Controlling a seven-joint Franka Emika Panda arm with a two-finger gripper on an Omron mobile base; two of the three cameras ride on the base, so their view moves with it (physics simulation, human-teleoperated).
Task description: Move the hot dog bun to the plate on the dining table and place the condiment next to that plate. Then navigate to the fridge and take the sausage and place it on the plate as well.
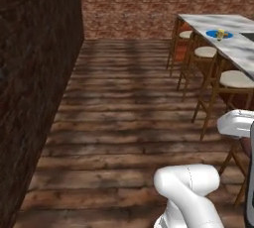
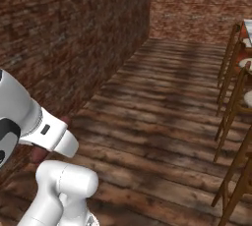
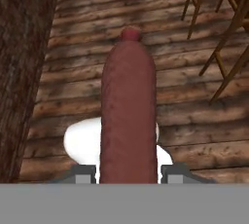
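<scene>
The sausage (image 3: 128,116), probably light, a little soft and smooth, so best held near its middle, sits clamped between the fingers of the closed gripper (image 3: 129,172) and points forward from it over the wooden floor (image 3: 73,72), the stools (image 3: 219,33) standing right of it.

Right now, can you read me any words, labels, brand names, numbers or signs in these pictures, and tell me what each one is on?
None can be read.
The condiment by the plate on the dining table: too small and far to show any lettering.
The sausage in the gripper, the stools and brick wall: no writing.
</scene>
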